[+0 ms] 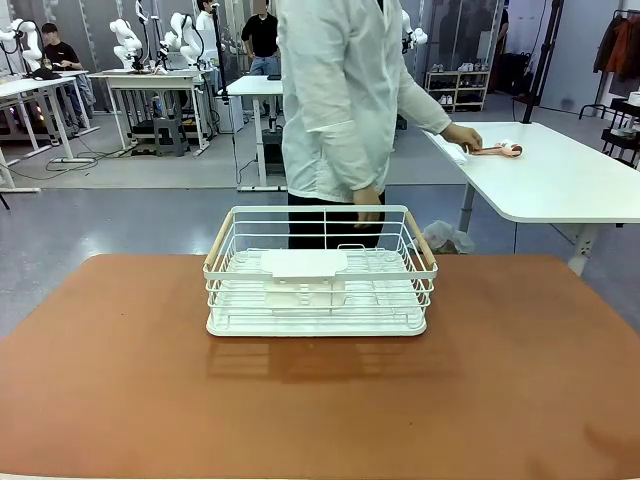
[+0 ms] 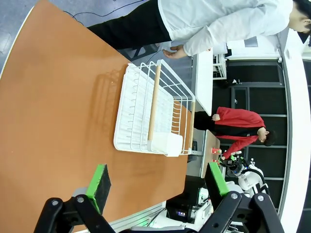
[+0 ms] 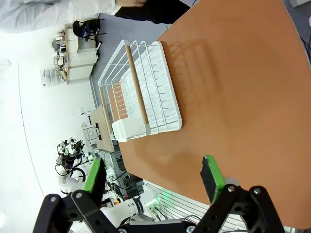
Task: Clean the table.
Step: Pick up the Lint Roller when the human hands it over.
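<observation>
The reddish-brown table (image 1: 320, 410) spreads across the front view, with a white wire rack (image 1: 320, 272) standing on its far middle. A person in a white coat (image 1: 345, 95) stands behind the rack, one hand (image 1: 367, 205) near its far rim and the other on a white side table (image 1: 545, 175). In the left wrist view my left gripper (image 2: 158, 183) hangs open above the table (image 2: 53, 107), the rack (image 2: 153, 114) beyond its green pads. My right gripper (image 3: 153, 177) is open too, above the table (image 3: 233, 92), with the rack (image 3: 141, 92) farther off.
A small pinkish object (image 1: 500, 150) and a white cloth lie on the white side table near the person's hand. A crumpled white bag (image 1: 445, 237) sits on the floor behind the table's far edge. Bare tabletop lies in front of and beside the rack.
</observation>
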Robot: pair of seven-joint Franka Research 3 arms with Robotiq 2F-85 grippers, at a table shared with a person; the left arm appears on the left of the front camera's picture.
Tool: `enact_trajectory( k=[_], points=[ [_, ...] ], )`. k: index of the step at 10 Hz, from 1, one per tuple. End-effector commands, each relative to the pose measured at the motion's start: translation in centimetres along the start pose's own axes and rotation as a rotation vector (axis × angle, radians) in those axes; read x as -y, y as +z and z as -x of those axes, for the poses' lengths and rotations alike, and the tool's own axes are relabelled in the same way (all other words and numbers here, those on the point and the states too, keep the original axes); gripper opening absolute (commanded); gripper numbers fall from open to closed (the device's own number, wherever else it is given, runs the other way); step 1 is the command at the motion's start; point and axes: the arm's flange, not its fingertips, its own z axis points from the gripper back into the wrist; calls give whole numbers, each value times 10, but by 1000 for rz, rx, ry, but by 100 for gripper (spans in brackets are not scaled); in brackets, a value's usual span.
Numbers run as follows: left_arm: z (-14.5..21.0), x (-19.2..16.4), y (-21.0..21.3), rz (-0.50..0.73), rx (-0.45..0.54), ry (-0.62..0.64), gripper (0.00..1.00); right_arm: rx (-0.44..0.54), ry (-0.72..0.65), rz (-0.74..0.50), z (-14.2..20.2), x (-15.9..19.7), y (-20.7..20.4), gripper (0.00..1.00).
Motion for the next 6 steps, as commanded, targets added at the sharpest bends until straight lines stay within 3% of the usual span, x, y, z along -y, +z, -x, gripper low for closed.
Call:
enact_trajectory(
  k=[1, 6],
  points=[
    [-1, -1, 2, 20, -4, -8, 100, 17, 3, 3, 3, -3, -1, 100],
    [-1, -1, 2, 20, -4, -8, 100, 17, 3, 3, 3, -3, -1, 100]
  ],
)
